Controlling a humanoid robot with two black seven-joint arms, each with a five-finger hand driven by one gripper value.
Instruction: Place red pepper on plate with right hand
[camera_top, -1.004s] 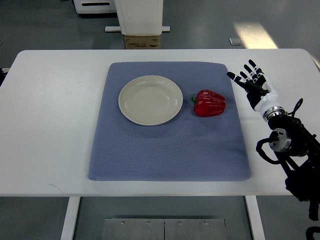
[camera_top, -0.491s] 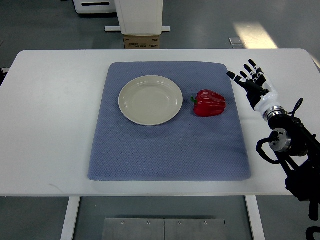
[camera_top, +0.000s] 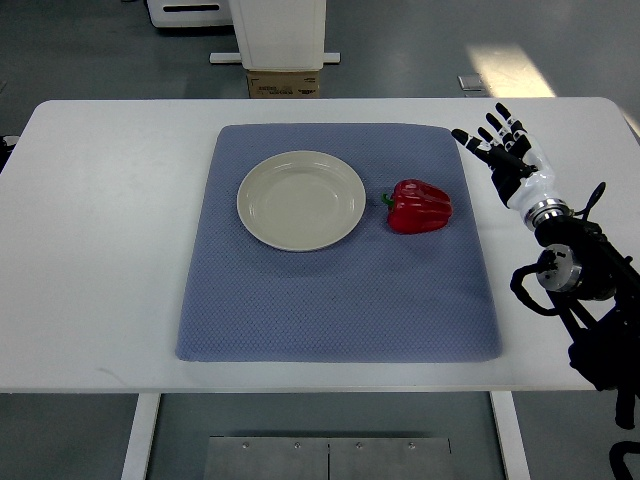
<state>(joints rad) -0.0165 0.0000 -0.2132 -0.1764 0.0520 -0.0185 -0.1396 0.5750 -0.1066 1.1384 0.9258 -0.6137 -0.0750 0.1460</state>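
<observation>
A red pepper with a green stem lies on the blue mat, just right of the cream plate. The plate holds nothing. My right hand hovers over the white table beside the mat's right edge, up and to the right of the pepper. Its fingers are spread and hold nothing. The arm runs down to the lower right corner. No left arm shows.
The white table carries only the mat. Beyond its far edge stand a cardboard box and a white machine base on the grey floor.
My right hand has shifted a little upward, away from the near edge. Pepper and plate have not moved.
</observation>
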